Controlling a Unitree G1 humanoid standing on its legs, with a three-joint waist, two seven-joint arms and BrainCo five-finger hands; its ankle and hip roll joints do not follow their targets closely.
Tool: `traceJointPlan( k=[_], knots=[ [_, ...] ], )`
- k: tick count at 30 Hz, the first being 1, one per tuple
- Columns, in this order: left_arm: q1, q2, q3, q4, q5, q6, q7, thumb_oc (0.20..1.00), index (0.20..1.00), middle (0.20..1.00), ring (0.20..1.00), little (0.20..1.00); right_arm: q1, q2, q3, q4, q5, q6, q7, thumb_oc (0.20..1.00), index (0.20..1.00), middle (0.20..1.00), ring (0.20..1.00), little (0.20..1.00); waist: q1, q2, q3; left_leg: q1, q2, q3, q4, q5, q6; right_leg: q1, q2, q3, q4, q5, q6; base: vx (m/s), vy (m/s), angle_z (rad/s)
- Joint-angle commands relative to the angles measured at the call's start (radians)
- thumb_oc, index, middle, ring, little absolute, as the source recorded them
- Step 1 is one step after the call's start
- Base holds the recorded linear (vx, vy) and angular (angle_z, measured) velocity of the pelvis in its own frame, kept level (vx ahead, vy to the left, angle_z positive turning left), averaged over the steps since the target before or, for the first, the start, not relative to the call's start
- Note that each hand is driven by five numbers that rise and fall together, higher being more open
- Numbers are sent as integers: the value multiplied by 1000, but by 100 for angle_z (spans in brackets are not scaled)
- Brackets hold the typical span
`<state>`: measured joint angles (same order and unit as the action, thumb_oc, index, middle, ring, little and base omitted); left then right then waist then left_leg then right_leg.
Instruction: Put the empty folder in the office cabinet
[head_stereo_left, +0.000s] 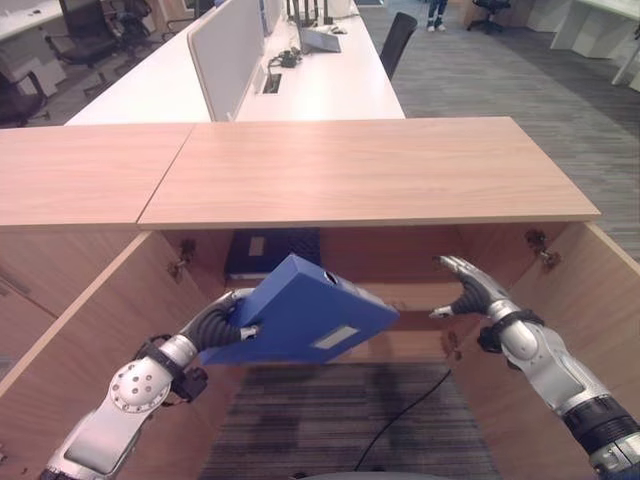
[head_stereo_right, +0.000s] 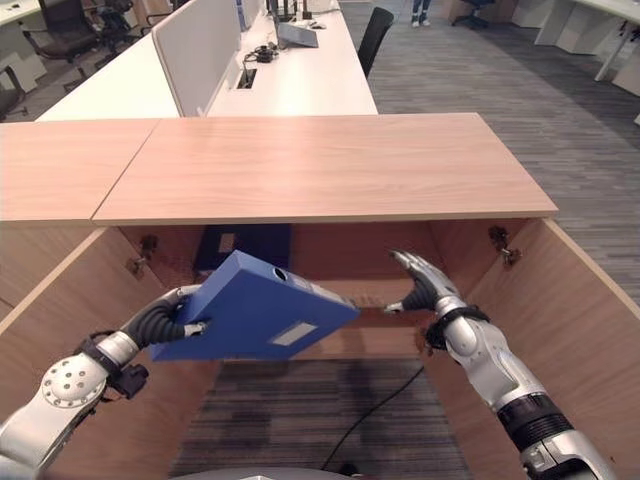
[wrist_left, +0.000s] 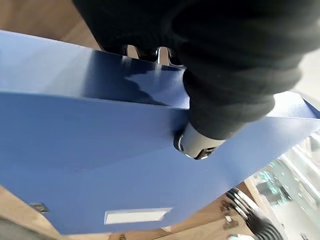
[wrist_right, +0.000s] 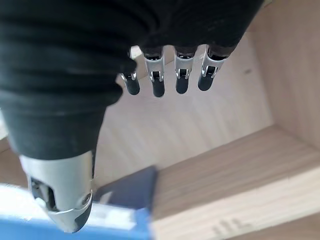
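Left eye view looks down on a wooden office cabinet (head_stereo_left: 370, 170) with a broad flat top and both doors swung wide, the interior open toward the robot. Behind the cabinet runs a long white desk (head_stereo_left: 330, 85) with a divider screen. Inside the cabinet, toward the back on the robot's left, a dark blue binder (head_stereo_left: 272, 252) already lies on the shelf (head_stereo_left: 420, 295). In front of the cabinet opening, tilted with its far corner aimed at the shelf, is the blue folder (head_stereo_left: 295, 315), the largest loose thing in view. The left hand (head_stereo_left: 228, 322) grips it at the near edge, fingers curled under and thumb pressed on top, as the left wrist view confirms. The right hand (head_stereo_left: 470, 292) hovers empty just inside the cabinet on the robot's right, fingers relaxed and spread, apart from the folder.

Judging by this, the step in hand is bringing the folder and the right hand together for a handover. The next move likely calls for the right hand grasping it and the left hand letting go
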<state>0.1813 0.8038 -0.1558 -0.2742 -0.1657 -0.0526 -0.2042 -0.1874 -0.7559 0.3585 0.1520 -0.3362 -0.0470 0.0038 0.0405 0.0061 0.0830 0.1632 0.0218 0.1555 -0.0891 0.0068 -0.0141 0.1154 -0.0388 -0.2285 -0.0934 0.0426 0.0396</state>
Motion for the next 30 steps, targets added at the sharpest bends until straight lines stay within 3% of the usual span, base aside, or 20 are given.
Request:
traceJointPlan(
  k=[1,13,24,25,26,30],
  knots=[
    [-87,61,-11,-50,32,-99,34,200,200,200,200,200,-90,-26,56,-21,60,-59,36,1000,1000,1000,1000,1000,8,-63,-25,10,-5,-40,2,-93,-14,29,-44,-37,6,-20,70,0,0,0],
    [-269,5,-146,-40,107,-127,83,200,200,200,200,200,-223,86,253,-68,171,-88,105,1000,1000,1000,1000,1000,7,-65,-27,16,-5,-38,2,-93,-15,35,-43,-36,6,-26,66,0,0,0],
    [-359,-70,-199,-118,87,-161,118,200,200,200,200,200,-250,178,314,-18,231,-87,112,1000,1000,1000,1000,1000,7,-72,-25,16,-5,-39,2,-96,-14,37,-44,-39,6,-25,66,0,0,0],
    [-370,-89,-213,-146,49,-167,111,200,200,200,200,200,-246,211,327,4,268,-82,124,683,683,683,683,683,9,-73,-24,16,-6,-40,2,-96,-13,37,-44,-39,6,-25,66,0,0,0],
    [-369,-87,-213,-147,48,-166,111,200,200,200,200,200,-247,212,328,7,269,-84,124,225,225,225,225,225,9,-74,-24,16,-6,-40,2,-97,-13,37,-44,-39,6,-25,66,0,0,0],
    [-381,-111,-221,-179,3,-169,104,200,200,200,200,200,-236,246,358,41,338,-71,164,200,200,200,200,200,12,-77,-26,14,-6,-41,2,-96,-15,37,-45,-41,6,-26,66,0,0,0]
  ],
)
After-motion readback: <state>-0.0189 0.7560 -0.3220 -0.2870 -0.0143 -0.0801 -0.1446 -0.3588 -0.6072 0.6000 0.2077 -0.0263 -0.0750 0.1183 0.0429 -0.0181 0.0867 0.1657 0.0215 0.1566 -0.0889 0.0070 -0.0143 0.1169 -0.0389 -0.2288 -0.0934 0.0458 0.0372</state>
